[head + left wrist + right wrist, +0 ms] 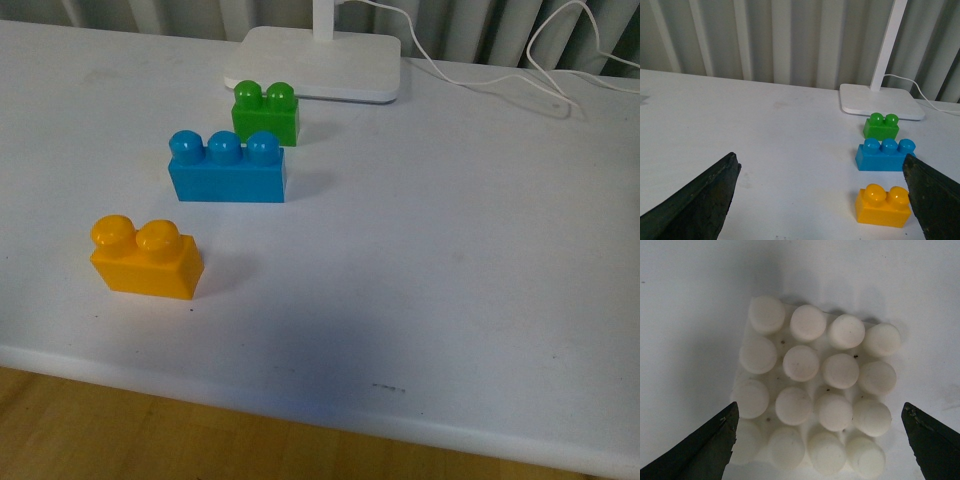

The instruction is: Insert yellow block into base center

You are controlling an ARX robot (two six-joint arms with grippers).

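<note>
Scanning the white surface [450,280], we find the base [800,362] only beneath our wide-open right end effector [819,409], while the yellow block [147,260] stands upright near-left, ahead of the equally open left end effector [820,165], and we judge it light, rigid, slick plastic, best pinched across its flat sides.

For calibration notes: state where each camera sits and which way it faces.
Front view: on the robot's body, facing forward and down at the yellow block, blue brick, green brick and lamp foot; no arm shows.
Left wrist view: on the left arm, looking low along the table at those bricks; open left pincer frames it.
Right wrist view: on the right arm, looking straight down at the base; open right pincer flanks it.
Shared: front and left wrist both show the three bricks and lamp foot.
</note>
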